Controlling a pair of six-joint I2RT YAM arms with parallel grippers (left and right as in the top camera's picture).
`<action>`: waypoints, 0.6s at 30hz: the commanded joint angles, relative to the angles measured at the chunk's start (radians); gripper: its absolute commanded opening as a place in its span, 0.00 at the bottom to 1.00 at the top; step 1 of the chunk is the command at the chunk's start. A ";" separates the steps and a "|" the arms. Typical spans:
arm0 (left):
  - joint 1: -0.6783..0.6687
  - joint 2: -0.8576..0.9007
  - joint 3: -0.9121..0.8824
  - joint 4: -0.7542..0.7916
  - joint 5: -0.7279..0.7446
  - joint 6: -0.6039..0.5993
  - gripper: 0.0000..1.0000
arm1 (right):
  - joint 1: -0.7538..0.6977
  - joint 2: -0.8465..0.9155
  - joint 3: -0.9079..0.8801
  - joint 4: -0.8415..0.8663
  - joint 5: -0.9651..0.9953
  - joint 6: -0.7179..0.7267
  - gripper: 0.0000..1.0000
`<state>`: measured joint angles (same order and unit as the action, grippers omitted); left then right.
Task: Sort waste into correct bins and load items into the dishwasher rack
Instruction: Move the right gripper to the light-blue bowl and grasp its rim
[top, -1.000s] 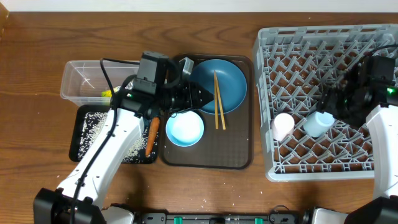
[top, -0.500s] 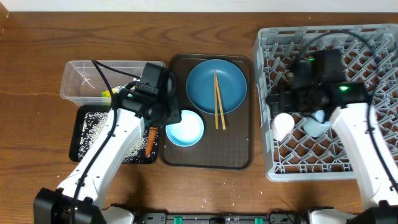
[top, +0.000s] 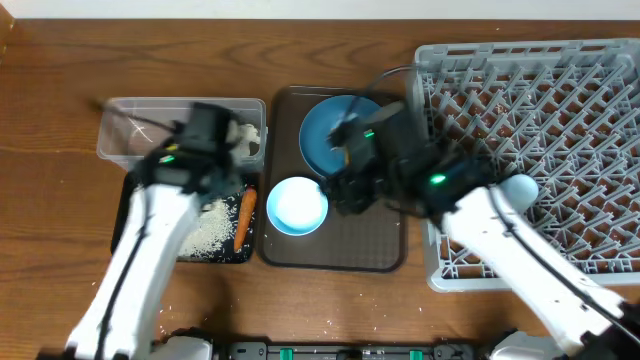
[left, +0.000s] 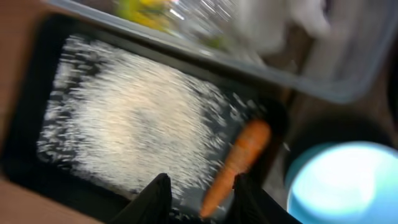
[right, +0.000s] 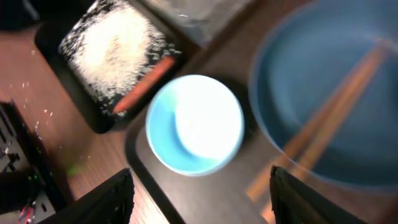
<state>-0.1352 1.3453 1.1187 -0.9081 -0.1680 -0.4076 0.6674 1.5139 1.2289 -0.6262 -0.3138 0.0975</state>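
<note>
My left claw (left: 202, 186) hangs open over the black tray (left: 22, 158), the tip of the carrot (left: 239, 158) between its 2 fingers, rice (left: 124, 124) alongside. My right claw (right: 200, 177) gapes empty above the pale blue bowl (right: 194, 123) on the brown serving tray (right: 205, 199).

Both point down: left gripper (left: 201, 198) jaws partly apart, empty; right gripper (right: 202, 193) jaws wide, empty.
</note>
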 joint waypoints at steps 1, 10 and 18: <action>0.103 -0.122 0.006 -0.003 0.000 -0.058 0.36 | 0.095 0.081 0.013 0.059 0.056 -0.009 0.68; 0.307 -0.363 0.005 -0.005 0.162 -0.069 0.36 | 0.279 0.315 0.013 0.270 0.131 -0.010 0.71; 0.309 -0.406 0.005 -0.026 0.165 -0.069 0.36 | 0.359 0.396 0.013 0.296 0.315 -0.054 0.68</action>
<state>0.1684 0.9360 1.1187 -0.9253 -0.0208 -0.4713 1.0130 1.9118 1.2301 -0.3340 -0.0967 0.0692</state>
